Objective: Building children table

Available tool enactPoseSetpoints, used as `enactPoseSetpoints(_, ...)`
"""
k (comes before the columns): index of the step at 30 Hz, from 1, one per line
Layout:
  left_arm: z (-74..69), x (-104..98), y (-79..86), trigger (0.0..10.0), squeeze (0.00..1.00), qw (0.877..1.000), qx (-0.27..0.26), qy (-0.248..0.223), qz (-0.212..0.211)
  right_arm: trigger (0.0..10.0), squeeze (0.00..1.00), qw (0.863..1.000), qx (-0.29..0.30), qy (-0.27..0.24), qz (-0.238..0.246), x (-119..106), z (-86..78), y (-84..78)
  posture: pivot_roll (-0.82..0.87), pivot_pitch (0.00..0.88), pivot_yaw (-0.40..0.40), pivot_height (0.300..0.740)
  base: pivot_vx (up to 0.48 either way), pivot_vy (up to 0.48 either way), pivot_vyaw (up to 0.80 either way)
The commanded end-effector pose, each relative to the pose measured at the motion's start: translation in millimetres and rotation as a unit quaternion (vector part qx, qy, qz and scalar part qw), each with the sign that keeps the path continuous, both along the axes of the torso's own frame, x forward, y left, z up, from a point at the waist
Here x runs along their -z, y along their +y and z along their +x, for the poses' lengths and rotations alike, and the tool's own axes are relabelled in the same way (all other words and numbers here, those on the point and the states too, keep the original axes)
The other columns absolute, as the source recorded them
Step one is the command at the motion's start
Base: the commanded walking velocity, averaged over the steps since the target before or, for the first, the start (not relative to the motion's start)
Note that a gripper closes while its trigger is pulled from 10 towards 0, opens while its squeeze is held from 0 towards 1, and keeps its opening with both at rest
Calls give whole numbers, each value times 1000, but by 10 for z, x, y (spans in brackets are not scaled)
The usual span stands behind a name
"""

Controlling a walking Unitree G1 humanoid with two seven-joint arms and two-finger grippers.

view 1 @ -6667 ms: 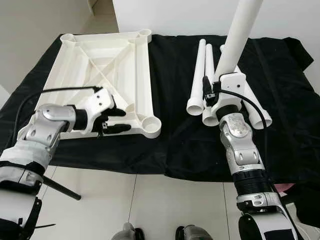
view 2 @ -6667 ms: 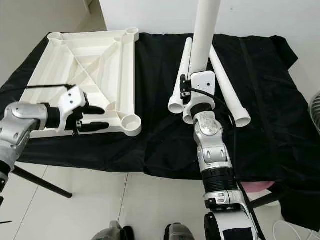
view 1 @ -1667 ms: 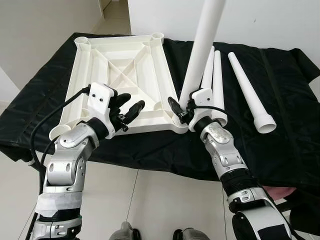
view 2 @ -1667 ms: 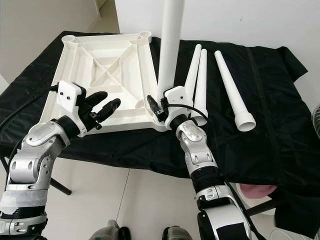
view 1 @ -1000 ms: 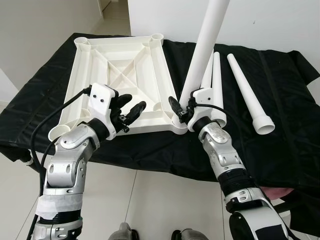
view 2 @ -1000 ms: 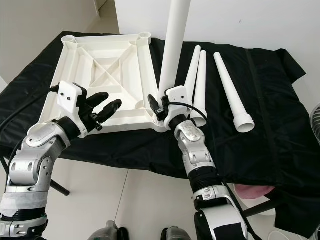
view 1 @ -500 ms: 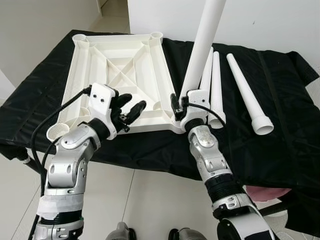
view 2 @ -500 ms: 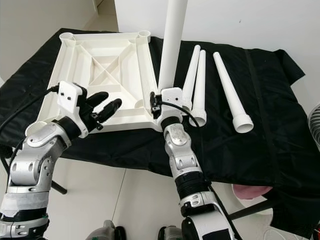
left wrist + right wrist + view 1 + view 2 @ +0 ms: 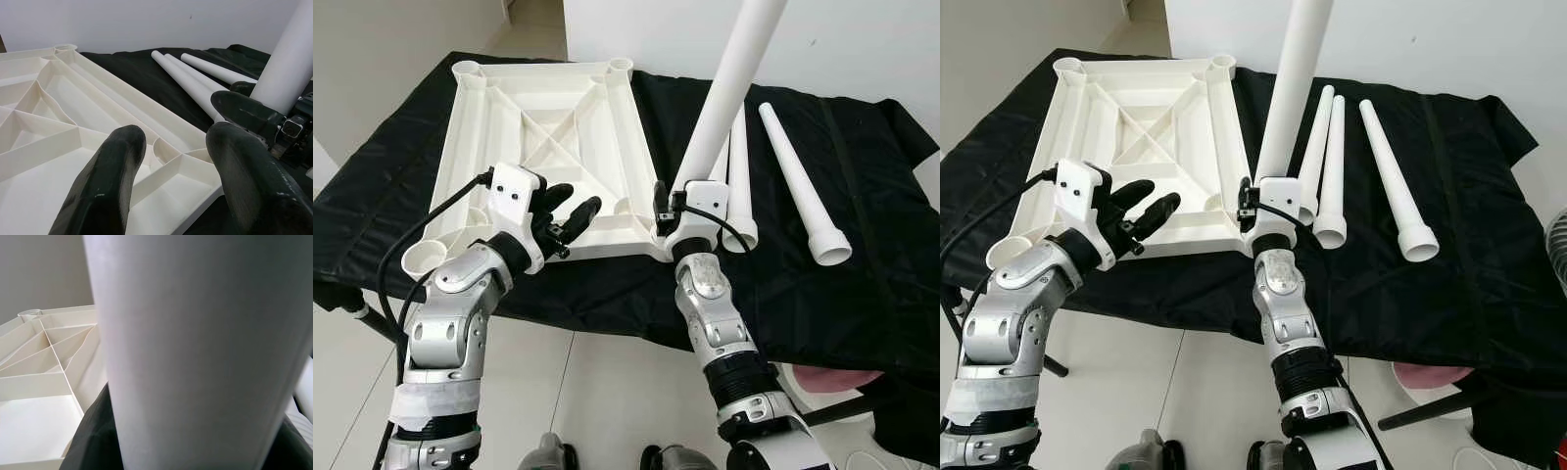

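- The upturned white tabletop [image 9: 543, 127] lies underside-up on the black cloth [image 9: 862, 245], a round leg socket at each corner.
- The right gripper [image 9: 668, 208] is clamped round the thick lower end of one white table leg [image 9: 729, 93]; in the right wrist view that leg [image 9: 195, 352] sits between the dark fingers [image 9: 90, 440].
- The relation that matters: the leg's long axis is not plumb. It leans up and away toward the robot's right, while its foot sits at the near right corner socket [image 9: 658, 240] of the tabletop, right at the gripper (whether it has entered the socket I cannot tell).
- My judgement is that the next move calls for swinging the top of the leg back over the socket and pressing down along its axis.
- The left gripper [image 9: 570, 217] hovers over the tabletop's near edge, fingers [image 9: 105, 191] spread and holding nothing; it is near enough to steady the frame.
- Three spare legs [image 9: 1330, 166] lie on the cloth to the right, two side by side just beyond the right gripper and one apart.
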State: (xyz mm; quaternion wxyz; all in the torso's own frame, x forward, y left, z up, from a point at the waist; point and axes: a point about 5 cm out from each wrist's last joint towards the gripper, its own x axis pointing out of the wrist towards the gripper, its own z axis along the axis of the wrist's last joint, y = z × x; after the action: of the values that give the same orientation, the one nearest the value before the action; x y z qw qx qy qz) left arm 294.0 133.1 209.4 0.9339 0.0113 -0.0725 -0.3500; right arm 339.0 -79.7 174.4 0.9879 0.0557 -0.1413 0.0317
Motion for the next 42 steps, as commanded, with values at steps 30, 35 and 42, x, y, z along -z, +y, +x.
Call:
enactPoseSetpoints(30, 29, -16, 46, 10000, 43, 997, -76, 0, -14, 10000, 329, 999, -34, 2, -26, -101, 135, -18, -39, 79, -11, 740, 0, 0, 0)
enactPoseSetpoints(35, 30, -16, 48, 10000, 43, 997, -77, 1, -14, 10000, 1000, 999, -36, -4, -21, -107, 124, -19, -38, 83, -12, 740, 0, 0, 0)
enactPoseSetpoints(42, 32, -17, 42, 10000, 43, 997, -78, 1, -17, 10000, 0, 997, -71, -24, -29, -169, 121, -25, -42, 86, -10, 740, 0, 0, 0)
